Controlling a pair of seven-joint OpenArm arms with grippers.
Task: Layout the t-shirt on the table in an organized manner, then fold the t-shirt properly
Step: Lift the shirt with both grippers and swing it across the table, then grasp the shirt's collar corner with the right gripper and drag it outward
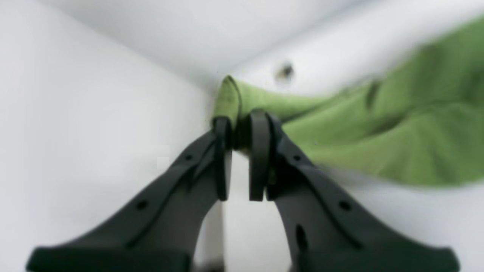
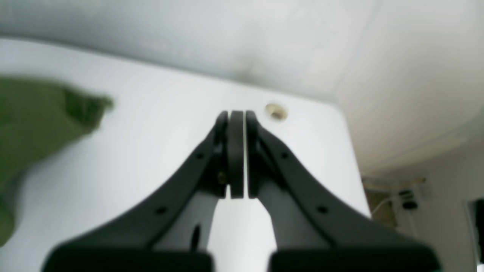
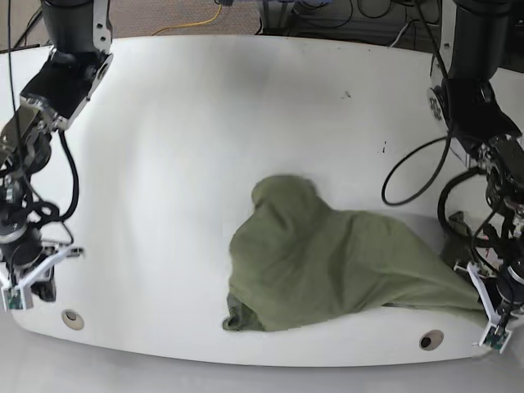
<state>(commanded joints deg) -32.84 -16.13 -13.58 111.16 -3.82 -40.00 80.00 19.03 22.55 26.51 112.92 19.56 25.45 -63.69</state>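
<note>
The left gripper (image 1: 240, 130) has its fingers (image 1: 260, 151) drawn close together on a folded edge of the t-shirt (image 1: 397, 132), a small loop of olive cloth standing up between and just past the tips; the wrist picture is soft, so which part of the garment this is, hem or sleeve, cannot be told. From that pinch the fabric runs away in long taut creases. In the base view the t-shirt (image 3: 327, 266) lies as a rumpled mound near the front edge of the table (image 3: 205, 123), stretched to a point toward the left gripper (image 3: 490, 304) at the table's front corner, with a round grommet hole (image 3: 431, 339) just beside the cloth. The right gripper (image 2: 237, 124) has its fingers pressed together with nothing between them, hanging over bare tabletop near another grommet hole (image 2: 276, 111), well apart from the shirt (image 2: 38, 121); in the base view it sits at the opposite front corner (image 3: 29, 274). The step in hand looks like spreading the shirt flat. To do it well, the left arm should keep a firm pinch and pull low and steadily outward so the bunched body unrolls rather than lifts, while the right arm opens, takes an opposite edge, and draws the cloth the other way.
</note>
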